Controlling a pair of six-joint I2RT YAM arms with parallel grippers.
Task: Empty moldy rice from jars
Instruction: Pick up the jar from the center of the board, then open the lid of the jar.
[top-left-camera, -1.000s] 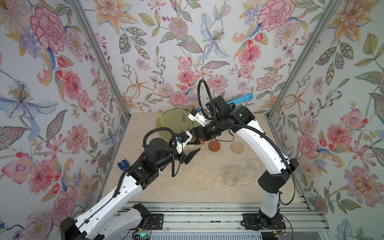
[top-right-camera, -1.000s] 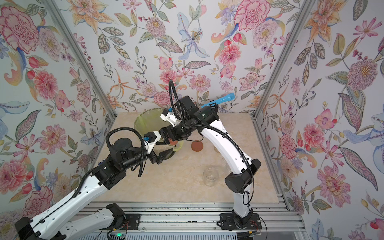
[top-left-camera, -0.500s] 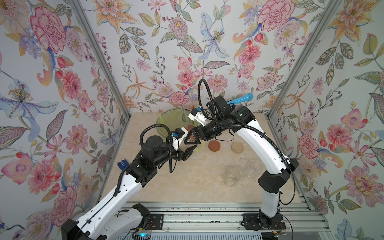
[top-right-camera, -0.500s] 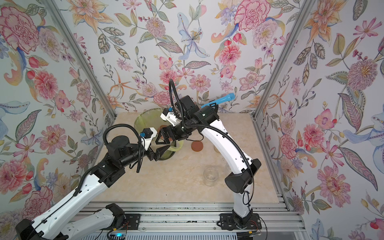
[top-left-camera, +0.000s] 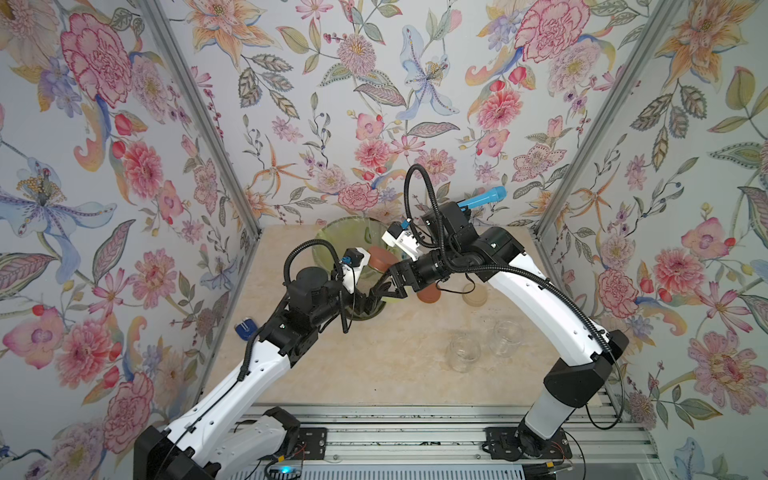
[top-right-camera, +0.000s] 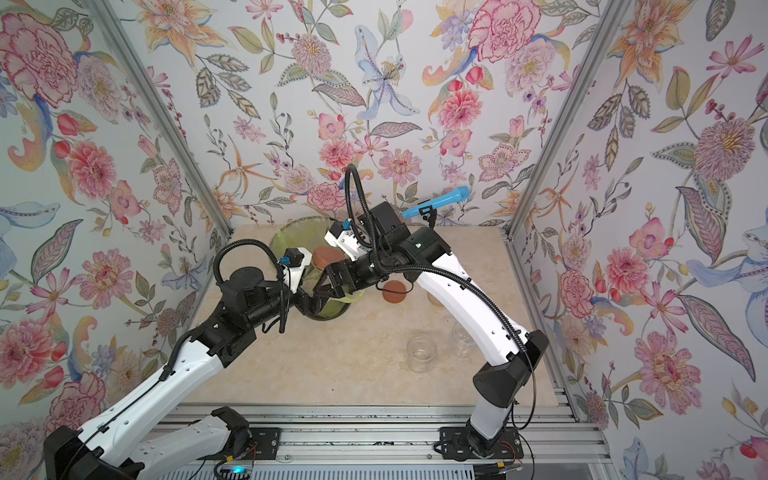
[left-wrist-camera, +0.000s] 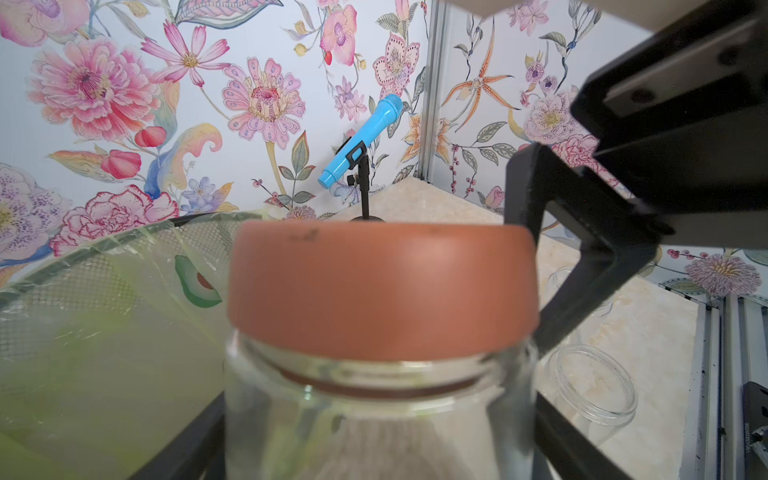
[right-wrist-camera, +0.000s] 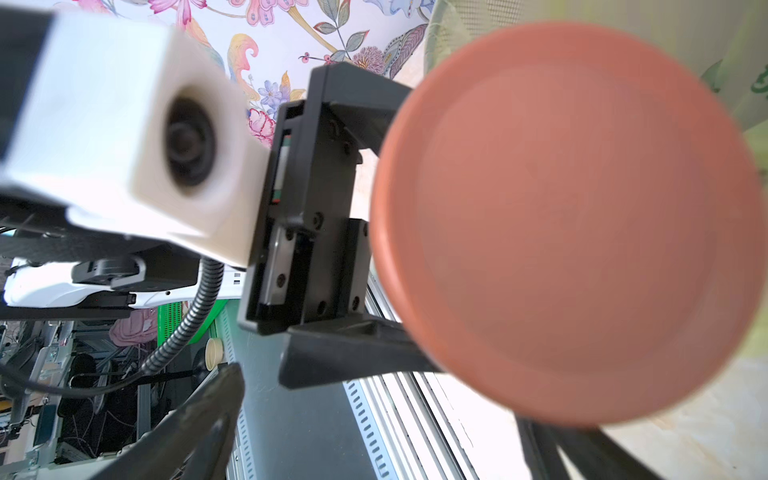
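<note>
Jar bottom is cut off; contents hard to tell.

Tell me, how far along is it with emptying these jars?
Done: two jars stand open and empty on the table, with a brown lid and a beige lid lying nearby.
In hand: the left hand holds the third jar by the bin, its lid on; the open right hand is at it.
Left: take the lid off and tip the rice out.
</note>
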